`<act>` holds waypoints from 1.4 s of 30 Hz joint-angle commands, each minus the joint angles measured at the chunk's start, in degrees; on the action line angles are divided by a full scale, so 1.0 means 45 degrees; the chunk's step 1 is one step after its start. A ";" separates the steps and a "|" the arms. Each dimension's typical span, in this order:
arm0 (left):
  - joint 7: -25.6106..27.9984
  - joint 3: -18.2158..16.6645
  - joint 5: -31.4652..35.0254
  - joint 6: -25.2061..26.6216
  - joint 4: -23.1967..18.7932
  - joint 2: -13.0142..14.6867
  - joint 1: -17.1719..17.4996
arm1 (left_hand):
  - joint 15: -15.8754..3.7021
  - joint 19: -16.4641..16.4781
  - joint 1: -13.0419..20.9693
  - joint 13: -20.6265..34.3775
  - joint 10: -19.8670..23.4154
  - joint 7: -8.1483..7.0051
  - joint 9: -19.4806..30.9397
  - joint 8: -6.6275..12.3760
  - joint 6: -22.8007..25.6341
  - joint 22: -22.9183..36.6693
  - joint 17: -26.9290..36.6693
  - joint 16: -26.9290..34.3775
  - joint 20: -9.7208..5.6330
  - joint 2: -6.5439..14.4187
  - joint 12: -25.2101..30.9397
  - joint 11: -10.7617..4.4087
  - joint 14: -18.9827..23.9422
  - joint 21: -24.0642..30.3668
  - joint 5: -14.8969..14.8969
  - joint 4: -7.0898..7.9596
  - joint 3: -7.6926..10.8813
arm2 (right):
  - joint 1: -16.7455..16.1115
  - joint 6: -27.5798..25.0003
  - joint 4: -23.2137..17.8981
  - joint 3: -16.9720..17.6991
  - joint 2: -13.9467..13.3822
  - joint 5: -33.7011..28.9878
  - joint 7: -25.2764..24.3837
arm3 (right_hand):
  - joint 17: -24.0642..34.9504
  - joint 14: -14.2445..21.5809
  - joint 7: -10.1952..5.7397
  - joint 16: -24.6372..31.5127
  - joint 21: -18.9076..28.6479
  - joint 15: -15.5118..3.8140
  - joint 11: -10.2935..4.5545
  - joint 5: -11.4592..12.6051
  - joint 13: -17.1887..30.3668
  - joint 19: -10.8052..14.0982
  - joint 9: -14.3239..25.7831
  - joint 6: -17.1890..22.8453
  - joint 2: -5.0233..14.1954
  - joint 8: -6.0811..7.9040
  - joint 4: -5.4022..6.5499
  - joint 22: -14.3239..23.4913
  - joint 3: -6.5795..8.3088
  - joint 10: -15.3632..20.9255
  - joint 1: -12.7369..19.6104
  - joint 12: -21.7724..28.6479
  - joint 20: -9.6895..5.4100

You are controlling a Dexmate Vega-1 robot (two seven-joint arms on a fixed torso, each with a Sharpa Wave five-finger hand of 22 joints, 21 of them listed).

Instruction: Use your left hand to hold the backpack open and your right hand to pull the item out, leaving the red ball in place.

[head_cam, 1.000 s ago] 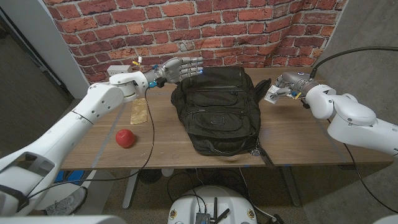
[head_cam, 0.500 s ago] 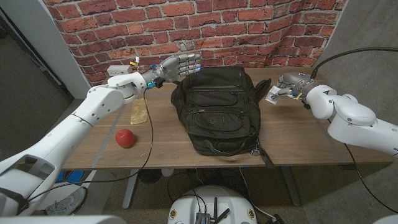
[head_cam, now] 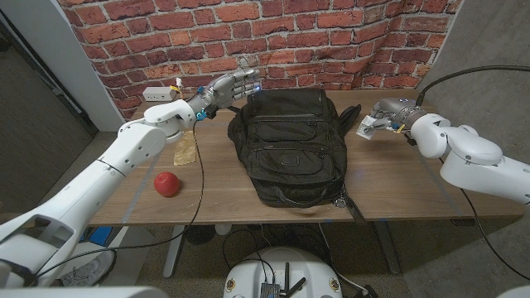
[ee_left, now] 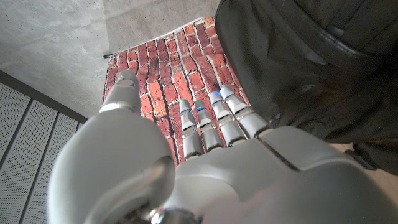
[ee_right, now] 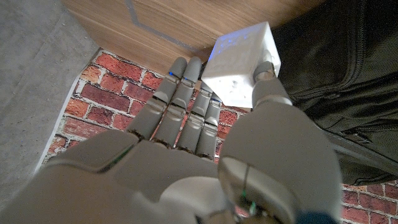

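backpack (head_cam: 291,147) on table; left hand (head_cam: 229,86) spread empty above it, right hand (head_cam: 383,113) pinching white box (ee_right: 241,62).

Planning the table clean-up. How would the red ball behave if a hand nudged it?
The red ball looks round and lies loose on the flat wooden table, so it would probably roll. Nothing touches it, and the front edge is close, so it might drop off.
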 commanded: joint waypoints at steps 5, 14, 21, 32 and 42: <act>0.2297 0.0065 0.2067 -0.0991 -0.0775 0.0009 0.0861 | -0.0622 -0.0300 -0.0474 0.0021 -0.0233 -0.0002 0.0024 0.0101 -0.0022 0.0020 0.0019 0.0001 -0.1146 0.0107 0.0018 -0.0008 -0.0480 0.0003 -0.0015 0.0121 -0.0178 | 0.0071 0.1553 0.1368 -0.0029 0.0037 0.0058 -0.0261 | 0.0043 -0.0142 -0.0620 -0.0055 0.0021 -0.1662 -0.0951 0.0037 0.0011 -0.0135 0.0066 0.0412 0.0662 -0.0062 0.0090 0.0015 -0.0057 0.0803 0.0664 -0.0134 -0.1139; 0.3110 0.0031 0.2680 -0.1359 -0.0874 -0.0226 0.1334 | -0.0670 -0.0530 -0.1116 0.0016 -0.0549 -0.0071 0.0016 0.0029 -0.0413 0.0026 0.0041 0.0048 -0.1135 0.0407 0.0029 -0.0034 -0.0827 0.0062 -0.0059 0.0389 -0.0305 | 0.0056 0.2186 0.1842 -0.0001 -0.0019 -0.0036 -0.0208 | 0.0057 -0.0314 -0.0653 -0.0138 0.0002 -0.1705 -0.0944 0.0022 -0.0031 -0.0225 0.0070 0.0334 0.0637 -0.0103 0.0082 0.0007 -0.0081 0.0636 0.0653 -0.0276 -0.1126; 0.3868 0.0004 0.3429 -0.1956 -0.0881 -0.0485 0.1751 | -0.0666 -0.0776 -0.1376 0.0013 -0.0730 -0.0135 0.0010 0.0025 -0.0577 0.0030 0.0029 0.0023 -0.1069 0.0595 0.0024 -0.0062 -0.1102 0.0030 -0.0071 0.0487 -0.0304 | 0.0058 0.2832 0.2248 0.0027 -0.0116 -0.0114 -0.0171 | 0.0096 -0.0351 -0.0645 -0.0134 0.0002 -0.1696 -0.0908 0.0010 -0.0071 -0.0248 0.0071 0.0275 0.0640 -0.0134 0.0099 0.0002 -0.0111 0.0553 0.0623 -0.0365 -0.1118; 0.4832 -0.0179 0.3864 -0.1847 -0.1040 -0.0677 0.2259 | -0.0615 -0.0795 -0.1669 0.0011 -0.0734 -0.0267 0.0005 0.0091 -0.0495 0.0032 0.0035 0.0088 -0.1016 0.0824 0.0076 -0.0073 -0.1123 0.0086 -0.0068 0.0615 -0.0292 | 0.0327 0.3806 0.2981 -0.0075 0.0037 -0.0469 -0.0043 | 0.0162 -0.0502 -0.0740 -0.0167 0.0000 -0.1724 -0.0960 -0.0005 -0.0128 -0.0304 0.0072 0.0115 0.0631 -0.0213 0.0049 -0.0008 -0.0126 0.0413 0.0694 -0.0524 -0.1112; 0.5095 -0.0138 0.4207 -0.2368 -0.0667 -0.1083 0.2468 | -0.0514 -0.0945 -0.1820 0.0008 -0.0893 -0.0187 -0.0003 0.0052 -0.0661 0.0031 0.0021 0.0044 -0.1004 0.1001 0.0057 -0.0003 -0.1348 0.0072 -0.0059 0.0644 -0.0251 | 0.0609 0.4668 0.3801 -0.0210 0.0293 -0.0655 0.0068 | 0.0197 -0.0823 -0.0918 -0.0294 -0.0028 -0.1751 -0.1039 -0.0019 -0.0129 -0.0427 0.0081 -0.0128 0.0570 -0.0321 -0.0039 -0.0015 -0.0126 0.0080 0.0845 -0.0731 -0.1091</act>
